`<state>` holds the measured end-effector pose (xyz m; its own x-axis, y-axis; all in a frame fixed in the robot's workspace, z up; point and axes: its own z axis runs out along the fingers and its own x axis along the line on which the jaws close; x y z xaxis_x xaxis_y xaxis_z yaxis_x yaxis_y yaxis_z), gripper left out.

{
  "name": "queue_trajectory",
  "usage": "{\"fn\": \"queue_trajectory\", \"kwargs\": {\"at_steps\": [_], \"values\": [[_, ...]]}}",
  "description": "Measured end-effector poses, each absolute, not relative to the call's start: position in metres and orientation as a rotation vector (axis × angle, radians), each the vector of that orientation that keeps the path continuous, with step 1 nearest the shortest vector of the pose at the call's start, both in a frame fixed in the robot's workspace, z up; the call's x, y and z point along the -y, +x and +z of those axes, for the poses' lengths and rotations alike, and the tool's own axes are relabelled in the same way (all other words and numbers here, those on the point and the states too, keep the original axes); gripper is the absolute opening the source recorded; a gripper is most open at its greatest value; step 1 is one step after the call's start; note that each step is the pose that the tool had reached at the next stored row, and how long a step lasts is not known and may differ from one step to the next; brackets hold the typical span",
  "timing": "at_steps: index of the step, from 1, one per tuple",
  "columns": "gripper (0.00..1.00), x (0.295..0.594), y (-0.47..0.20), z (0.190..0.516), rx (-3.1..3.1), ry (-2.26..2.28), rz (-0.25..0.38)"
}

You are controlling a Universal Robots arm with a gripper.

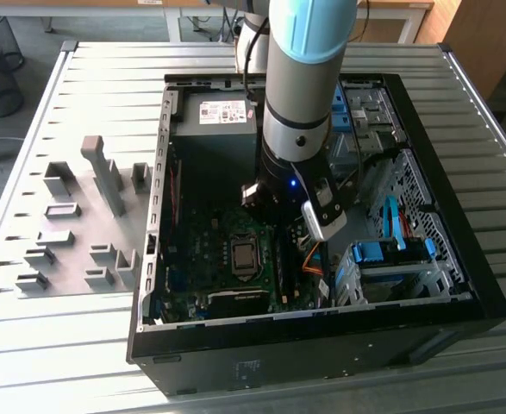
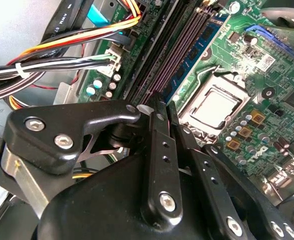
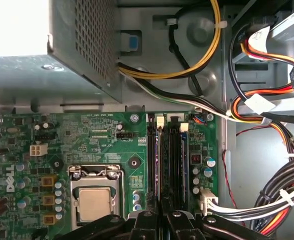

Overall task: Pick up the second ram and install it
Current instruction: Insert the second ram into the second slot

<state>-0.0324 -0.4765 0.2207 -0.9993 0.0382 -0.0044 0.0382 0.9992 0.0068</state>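
Open computer case (image 1: 152,259) on a slatted metal counter (image 1: 106,86): my arm (image 1: 309,78) comes down from the top of the exterior view into the middle of the case, above the green motherboard (image 1: 203,250). My gripper (image 2: 159,106) hangs over the row of memory slots (image 3: 154,160), its black fingers (image 2: 162,165) drawn close together with a thin slit between them. I cannot tell whether anything is clamped in that slit. A blue ram stick (image 2: 192,57) with dark chips stands upright in one slot, just beside the slot my gripper lines up with. I cannot tell whether it is the second ram. The bare processor (image 3: 94,204) sits near the slots on the board. On the slots' other side, a bundle of orange, yellow, black and white cables (image 3: 267,112) crosses the metal wall of the case. In the exterior view the grey power supply (image 1: 214,116) fills the case's far corner, and grey fixture blocks (image 1: 106,177) stand on the counter at the exterior view's left.
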Motion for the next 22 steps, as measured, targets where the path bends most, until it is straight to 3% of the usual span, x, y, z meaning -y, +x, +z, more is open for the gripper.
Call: {"fn": "queue_trajectory", "kwargs": {"at_steps": [22], "values": [[0.14, 0.4782, -0.0300, 0.2162, -3.136, 0.085, 0.016]]}}
